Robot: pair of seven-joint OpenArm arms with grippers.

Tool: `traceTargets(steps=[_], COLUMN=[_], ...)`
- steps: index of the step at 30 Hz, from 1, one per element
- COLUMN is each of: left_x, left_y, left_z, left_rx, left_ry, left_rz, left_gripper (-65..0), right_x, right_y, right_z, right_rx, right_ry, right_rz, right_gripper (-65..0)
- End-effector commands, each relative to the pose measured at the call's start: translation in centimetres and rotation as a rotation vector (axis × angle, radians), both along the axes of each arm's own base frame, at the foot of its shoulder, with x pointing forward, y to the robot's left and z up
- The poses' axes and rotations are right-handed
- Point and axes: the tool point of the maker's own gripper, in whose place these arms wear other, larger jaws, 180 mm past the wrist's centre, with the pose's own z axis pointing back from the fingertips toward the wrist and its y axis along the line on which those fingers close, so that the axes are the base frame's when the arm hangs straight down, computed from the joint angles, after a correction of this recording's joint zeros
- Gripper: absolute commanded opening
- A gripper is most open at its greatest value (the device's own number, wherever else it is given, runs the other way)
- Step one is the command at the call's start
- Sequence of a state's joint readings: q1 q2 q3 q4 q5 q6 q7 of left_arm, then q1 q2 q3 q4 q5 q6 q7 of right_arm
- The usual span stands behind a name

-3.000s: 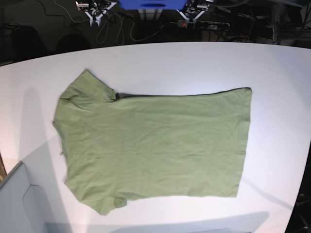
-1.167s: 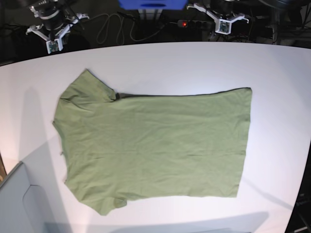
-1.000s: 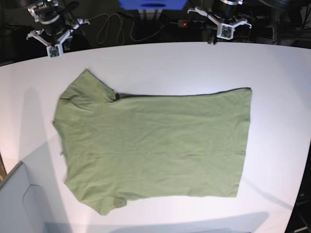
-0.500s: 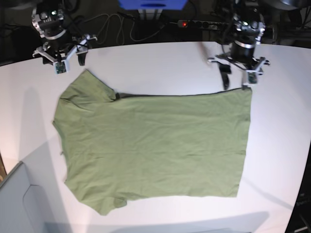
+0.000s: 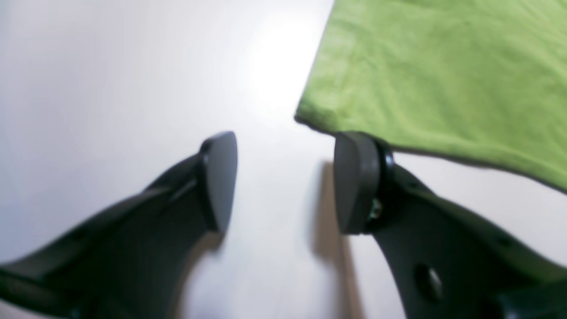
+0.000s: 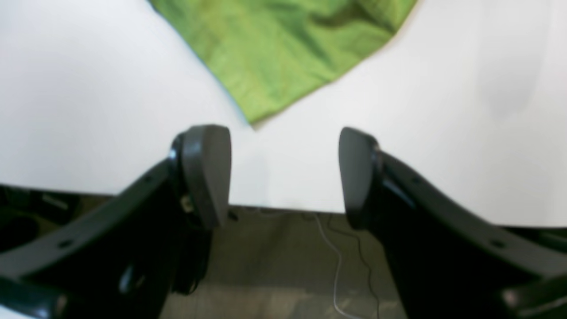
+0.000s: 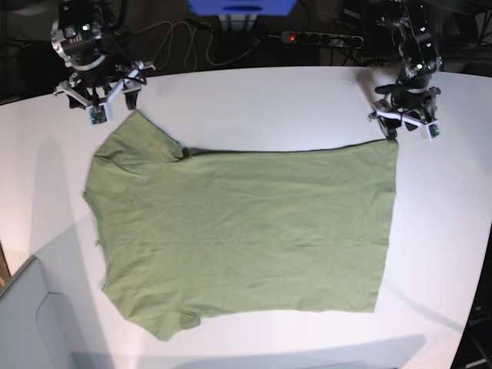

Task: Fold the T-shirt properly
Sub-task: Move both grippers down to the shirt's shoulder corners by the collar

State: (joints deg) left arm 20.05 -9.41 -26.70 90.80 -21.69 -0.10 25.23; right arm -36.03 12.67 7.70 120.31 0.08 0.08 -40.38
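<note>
The olive-green T-shirt [image 7: 246, 223] lies flat and spread on the white table [image 7: 261, 100], sleeves to the left and hem to the right. My left gripper [image 7: 405, 125] hovers open just above the hem's far right corner. In the left wrist view the left gripper [image 5: 283, 177] holds nothing, and the T-shirt corner [image 5: 443, 75] lies just past its right fingertip. My right gripper [image 7: 98, 96] stands open at the far left sleeve tip. The right wrist view shows the right gripper [image 6: 283, 173] empty, with the T-shirt sleeve tip [image 6: 283, 53] pointing into the gap between the fingers.
A power strip [image 7: 323, 37] with a red light and loose cables lie behind the table's far edge, beside a blue block [image 7: 242, 6]. A grey box [image 7: 31, 323] sits at the near left corner. The right gripper hangs partly over the table's far edge.
Both arms have come up from behind the table to the shirt's two far corners, and both grippers have opened wider. The shirt has not moved.
</note>
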Motion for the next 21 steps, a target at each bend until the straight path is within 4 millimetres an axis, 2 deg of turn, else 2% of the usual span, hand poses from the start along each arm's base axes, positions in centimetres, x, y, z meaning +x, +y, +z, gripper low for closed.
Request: traceTargets(steps=[1, 6, 8, 17, 19, 21], left_x=[1.0, 1.4, 2.1, 2.6, 2.5, 2.3], left_y=[0.5, 0.5, 0.0, -2.2, -2.4, -2.3], left_z=[1.0, 0.3, 0.2, -0.6, -0.7, -0.8], left_rx=[0.016, 0.001, -0.005, -0.029, -0.032, -0.032], left_ry=[-0.039, -0.032, -0.039, -0.020, -0.016, -0.013], left_rz=[-0.002, 0.007, -0.008, -0.068, -0.070, -0.065], left_gripper=[-31.4, -31.4, -31.4, -32.1, -36.1, -43.4], right_x=[0.5, 0.5, 0.5, 0.7, 0.7, 0.7], right_y=[-0.1, -0.2, -0.2, -0.2, -0.2, -0.2], right_z=[0.7, 0.4, 0.4, 0.6, 0.6, 0.6], right_rx=[-0.007, -0.011, -0.009, -0.007, -0.007, -0.007], right_ry=[-0.030, -0.025, -0.026, -0.036, -0.036, -0.036], right_rz=[0.014, 0.013, 0.011, 0.005, 0.005, 0.005], right_gripper=[-28.5, -28.6, -28.6, -28.4, -28.4, -28.5])
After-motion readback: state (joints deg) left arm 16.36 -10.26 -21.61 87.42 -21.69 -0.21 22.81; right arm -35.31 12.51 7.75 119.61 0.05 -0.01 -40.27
